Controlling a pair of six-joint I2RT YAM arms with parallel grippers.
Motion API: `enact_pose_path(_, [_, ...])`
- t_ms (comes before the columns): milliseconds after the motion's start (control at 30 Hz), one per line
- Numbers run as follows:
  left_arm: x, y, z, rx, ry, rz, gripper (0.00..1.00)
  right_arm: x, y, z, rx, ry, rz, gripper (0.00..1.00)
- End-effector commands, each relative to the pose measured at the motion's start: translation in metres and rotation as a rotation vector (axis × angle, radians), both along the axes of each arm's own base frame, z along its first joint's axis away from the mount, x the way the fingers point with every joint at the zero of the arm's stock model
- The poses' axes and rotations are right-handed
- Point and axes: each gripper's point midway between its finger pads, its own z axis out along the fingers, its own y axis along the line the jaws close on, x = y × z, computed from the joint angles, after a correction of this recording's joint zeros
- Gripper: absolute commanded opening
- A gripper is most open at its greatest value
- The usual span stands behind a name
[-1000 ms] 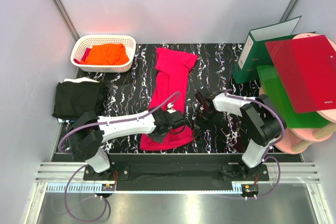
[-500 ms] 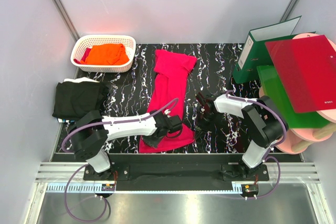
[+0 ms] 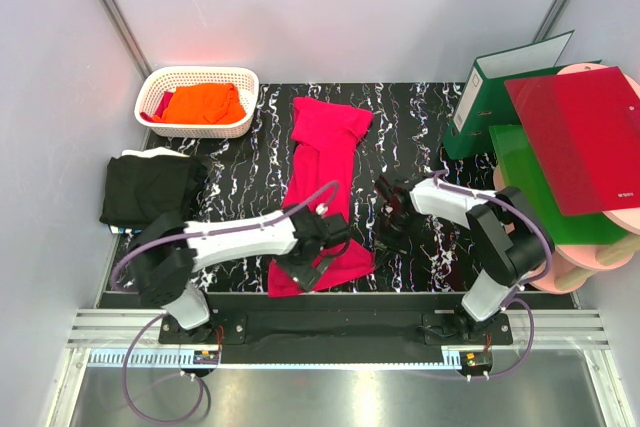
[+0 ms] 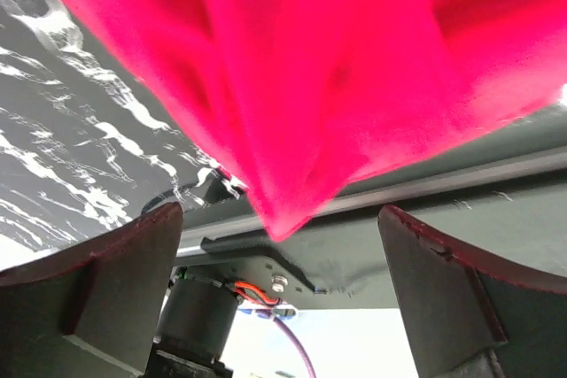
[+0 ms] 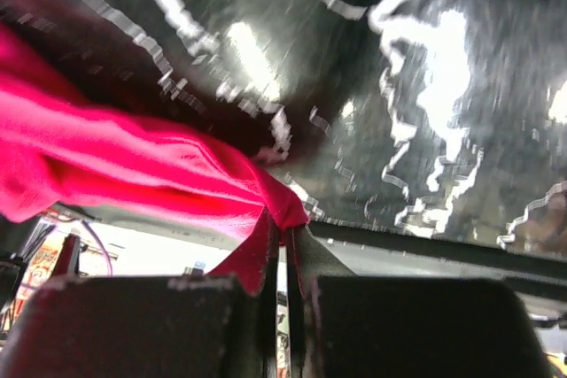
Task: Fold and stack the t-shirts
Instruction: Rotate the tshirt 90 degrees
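While lying lengthwise down the middle, bunches up at the near end: crimson-pink t-shirt [image 3: 322, 172]. Pinched at its near right edge by right gripper [image 3: 386, 227], fingers clamped tight on the cloth. Left gripper [image 3: 318, 253] right over the near hem, fingers spread wide, gripping nothing. Further left, black t-shirt [image 3: 150, 190], flat by the table's left edge. Up in the far left corner, orange t-shirt [image 3: 205, 102] heaped in white lattice basket [image 3: 200, 130]. Underneath it all, black table [image 3: 430, 127] veined with white. Off right, red folder [image 3: 585, 137] over green binders [image 3: 495, 97]. All round, plain pale walls [image 3: 340, 7].
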Motion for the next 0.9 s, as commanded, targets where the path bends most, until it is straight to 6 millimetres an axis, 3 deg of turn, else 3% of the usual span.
enact_pose_path(0, [0.036, -0.026, 0.075, -0.218, -0.220, 0.059, 0.99, 0.009, 0.009, 0.039, 0.056, -0.071, 0.015, 0.00])
enact_pose_path(33, [0.044, -0.030, 0.089, -0.253, -0.262, 0.077, 0.99, 0.013, 0.013, 0.048, 0.079, -0.087, 0.010, 0.00])
enact_pose_path(133, [0.069, -0.016, 0.116, -0.262, -0.376, 0.182, 0.99, 0.021, 0.029, 0.077, 0.171, -0.127, -0.002, 0.00])
enact_pose_path(167, [0.080, -0.001, 0.121, -0.228, -0.417, 0.231, 0.99, 0.023, 0.035, 0.086, 0.209, -0.136, -0.003, 0.00])
enact_pose_path(267, [0.098, 0.016, 0.132, -0.229, -0.461, 0.321, 0.99, 0.028, 0.049, 0.099, 0.288, -0.140, 0.013, 0.00])
enact_pose_path(400, [0.116, 0.033, 0.134, -0.213, -0.461, 0.395, 0.99, 0.019, 0.069, 0.096, 0.381, -0.082, 0.069, 0.00])
enact_pose_path(500, [0.124, 0.040, 0.137, -0.213, -0.466, 0.435, 0.99, 0.002, 0.085, 0.088, 0.423, -0.009, 0.136, 0.00])
enact_pose_path(700, [0.129, 0.050, 0.131, -0.189, -0.447, 0.484, 0.99, -0.036, 0.117, 0.084, 0.497, 0.114, 0.300, 0.00])
enact_pose_path(867, [0.130, 0.052, 0.120, -0.157, -0.422, 0.497, 0.99, -0.063, 0.129, 0.086, 0.483, 0.187, 0.388, 0.01])
